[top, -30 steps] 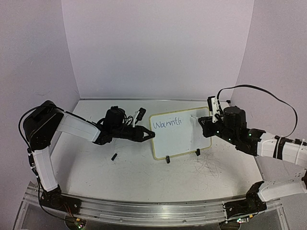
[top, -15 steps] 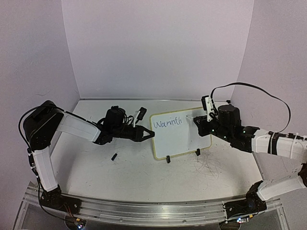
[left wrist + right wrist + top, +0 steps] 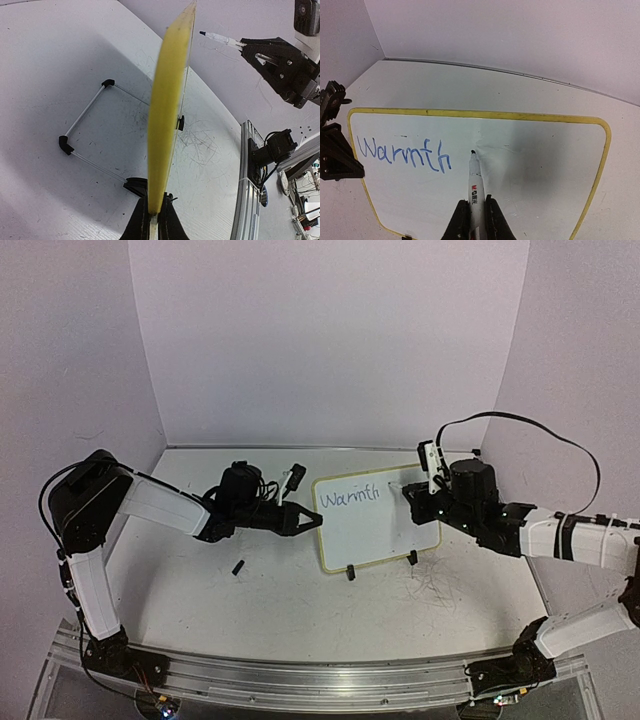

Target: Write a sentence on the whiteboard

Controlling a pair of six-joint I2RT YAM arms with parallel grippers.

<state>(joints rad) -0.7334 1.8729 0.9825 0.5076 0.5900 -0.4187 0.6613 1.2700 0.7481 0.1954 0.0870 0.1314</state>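
1. Our left pincer (image 3: 152, 220) is clamped shut on the left short edge of the whiteboard (image 3: 167, 115). In its wrist view the yellow frame runs edge-on, straight out from between the fingers.
2. Ahead of that pincer, on the back side of the board, a wire stand (image 3: 85, 127) with black corner pieces rests on the tabletop (image 3: 250, 610).
3. Our right pincer (image 3: 473, 220) is clamped on a white marker (image 3: 474, 187), which sticks forward from between its fingers toward the board's face.
4. The marker's dark tip sits straight ahead of the right pincer, near the middle of the board. We cannot tell whether it touches the surface.
5. The sentence (image 3: 405, 155) so far reads "Warmth" in blue handwriting on one line. It lies ahead and to the left of the right pincer, its last letter just beside the marker tip and its first letter near the left pincer's end.
6. From above, the pincers face each other across the board, the left at its left edge and the right over its upper right part.
7. Two black clips (image 3: 350, 574) sit on the board's near long edge, between the pincers.
8. A small black object (image 3: 239, 567) lies on the tabletop, nearer the arm bases than the left pincer and apart from it.
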